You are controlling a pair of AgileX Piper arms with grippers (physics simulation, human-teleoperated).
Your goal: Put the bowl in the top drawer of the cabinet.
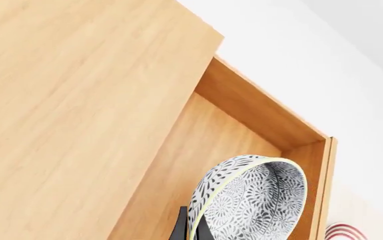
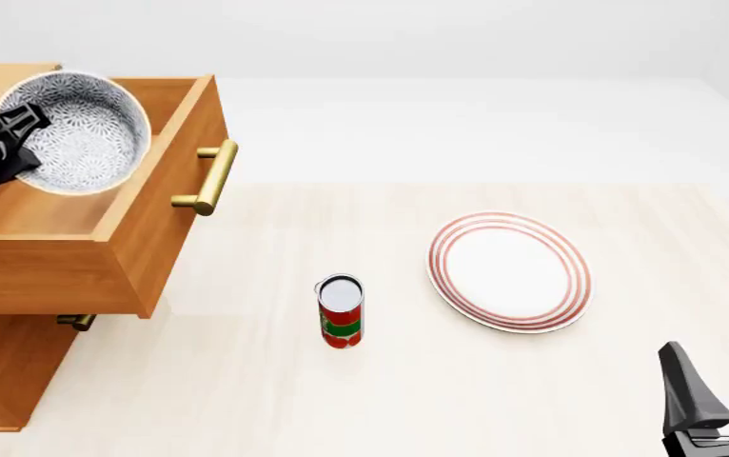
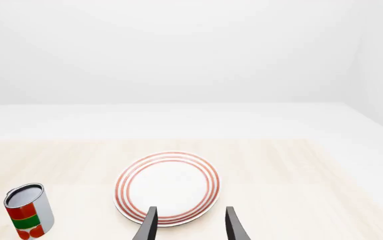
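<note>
**A:** Where is the bowl (image 2: 79, 133)?

**B:** At the upper left of the front view, tipped on its side over the open top drawer (image 2: 148, 205), with its patterned inside facing the camera. The left hand (image 2: 15, 129) is clamped on its rim from the left. In the left wrist view the two dark fingers (image 1: 180, 227) sit either side of the yellowish rim, with the drawer's floor behind the bowl.

**A:** Is it resting on the drawer floor?

**B:** I cannot tell; the lower edge looks close to it, no more.

**A:** And the drawer itself?

**B:** Pulled well out of the cabinet (image 2: 9, 371), its brass handle (image 2: 212, 177) pointing toward the middle of the frame. A second handle peeks out underneath, at the lower left.

**A:** The other arm?

**B:** The right hand (image 2: 720, 390) is at the lower right corner, fingers apart and holding nothing.

**A:** Anything else on the surface (image 2: 466, 390)?

**B:** A red-ringed plate (image 2: 509, 271) right of centre, and an upright red and green can (image 2: 341, 311) near the middle, apart from it.
</note>
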